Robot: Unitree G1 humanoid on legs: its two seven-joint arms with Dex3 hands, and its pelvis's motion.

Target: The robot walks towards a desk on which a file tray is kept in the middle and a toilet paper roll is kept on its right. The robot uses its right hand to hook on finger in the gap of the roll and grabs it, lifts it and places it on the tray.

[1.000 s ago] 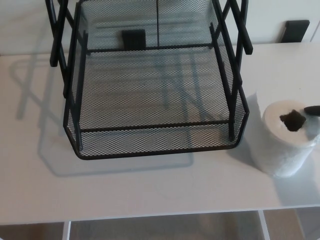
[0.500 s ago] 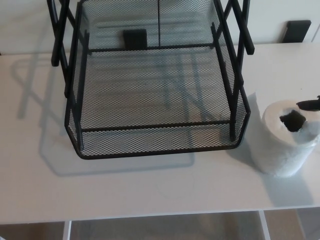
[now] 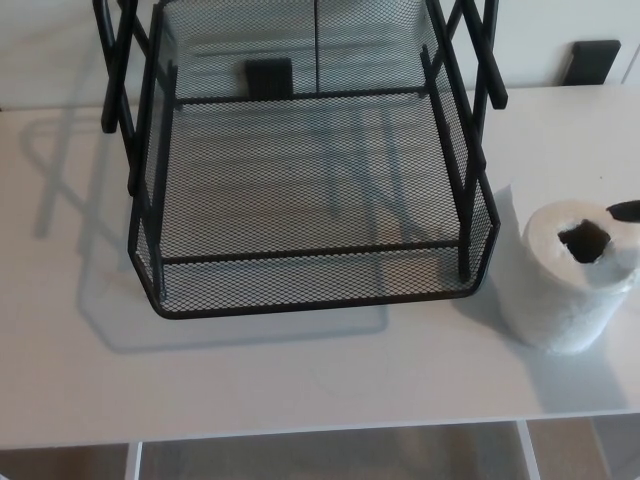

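Toilet paper roll (image 3: 575, 285) stands upright on worktop (image 3: 300, 375), core opening facing up, just left of right hand (image 3: 625, 210); finger state cannot be told

I see a white desk (image 3: 300, 385) w/ a black mesh file tray (image 3: 310, 290) mid-desk, toilet paper roll (image 3: 570, 290) upright just right of it.

White toilet paper roll (image 3: 575, 280) upright just right of black mesh file tray (image 3: 310, 295).
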